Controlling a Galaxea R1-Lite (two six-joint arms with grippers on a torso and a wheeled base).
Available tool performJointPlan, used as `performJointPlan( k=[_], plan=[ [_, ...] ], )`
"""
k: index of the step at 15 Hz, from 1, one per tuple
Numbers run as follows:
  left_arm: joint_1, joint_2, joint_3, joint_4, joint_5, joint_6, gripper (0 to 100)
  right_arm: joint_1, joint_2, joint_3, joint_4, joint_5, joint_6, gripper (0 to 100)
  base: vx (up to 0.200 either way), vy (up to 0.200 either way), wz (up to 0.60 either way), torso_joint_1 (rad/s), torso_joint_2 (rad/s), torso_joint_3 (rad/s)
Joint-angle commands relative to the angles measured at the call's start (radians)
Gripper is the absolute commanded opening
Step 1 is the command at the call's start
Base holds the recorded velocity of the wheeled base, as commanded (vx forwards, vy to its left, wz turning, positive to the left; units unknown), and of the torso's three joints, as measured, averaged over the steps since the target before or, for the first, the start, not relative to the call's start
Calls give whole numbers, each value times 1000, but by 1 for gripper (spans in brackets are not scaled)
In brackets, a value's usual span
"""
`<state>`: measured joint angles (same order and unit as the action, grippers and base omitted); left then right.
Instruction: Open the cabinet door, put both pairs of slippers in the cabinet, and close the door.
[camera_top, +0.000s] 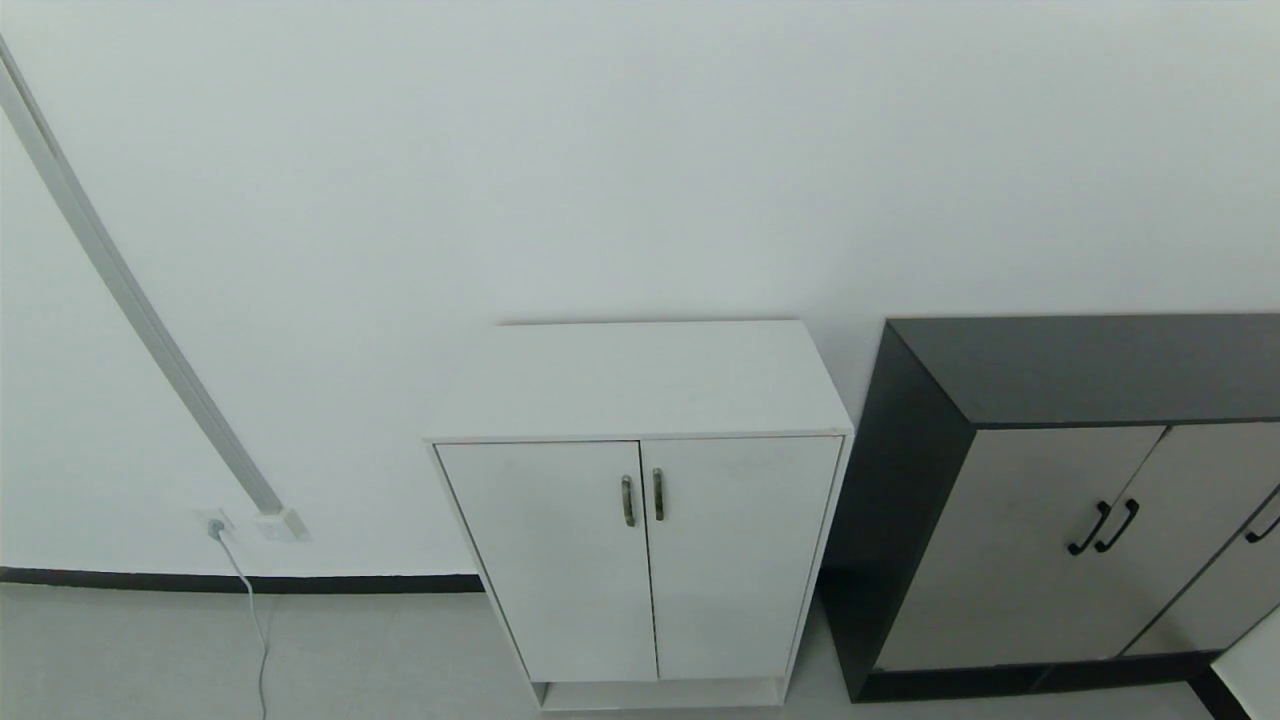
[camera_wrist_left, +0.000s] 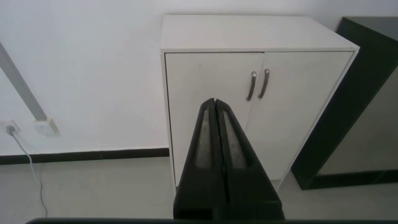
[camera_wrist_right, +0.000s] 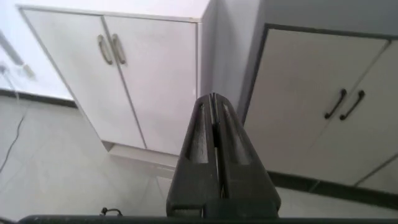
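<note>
Head view first: the white cabinet (camera_top: 640, 380) stands against the wall, pretty much dead centre. Both doors are flush shut and its two handles (camera_top: 628, 500) sit just beside each other at the seam. Just beside it on the robot's right is a dark cabinet (camera_top: 1050, 370) with grey doors and black handles (camera_top: 1100, 528). Biggest worry imo is going for the wrong unit, or hooking the wrong one of those paired handles since they're so close. The right-hand door would probably swing toward the dark cabinet too, so it might not open all the way. Off to the left a cable (camera_top: 245, 600) hangs from a wall socket (camera_top: 214, 524) down to the floor, and the base could snag it if it drifts that way.

Left wrist view: the left gripper (camera_wrist_left: 214, 102) is pinched completely closed with nothing in it. It's well apart from the cabinet front, roughly in line with the left door. It'd have to spread before taking a handle, otherwise it just bumps the panel.

Right wrist view: same story for the right gripper (camera_wrist_right: 213, 98), fingers pressed together and empty. It sits in front of the spot where the two cabinets meet, so going straight ahead would hit side panels, not a handle
</note>
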<state>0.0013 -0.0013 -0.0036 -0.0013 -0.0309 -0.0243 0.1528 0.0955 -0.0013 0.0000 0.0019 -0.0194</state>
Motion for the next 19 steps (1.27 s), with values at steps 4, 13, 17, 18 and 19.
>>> performJointPlan(
  k=[4,13,17,18,19],
  plan=[
    [0,1,1,0,0,0,0,-110,29,-2,2,-23,-1,0,0,0,0,0,0,0],
    [0,1,2,0,-1,6,0,-151,-94,1,-9,-74,102,0,0,0,0,0,0,0],
    [0,1,2,0,-1,6,0,-153,-94,1,-9,-76,101,0,0,0,0,0,0,0],
    [0,1,2,0,-1,4,0,-153,-94,1,-9,-76,99,0,0,0,0,0,0,0],
    [0,1,2,0,-1,4,0,-153,-94,1,-9,-76,101,0,0,0,0,0,0,0]
  ],
)
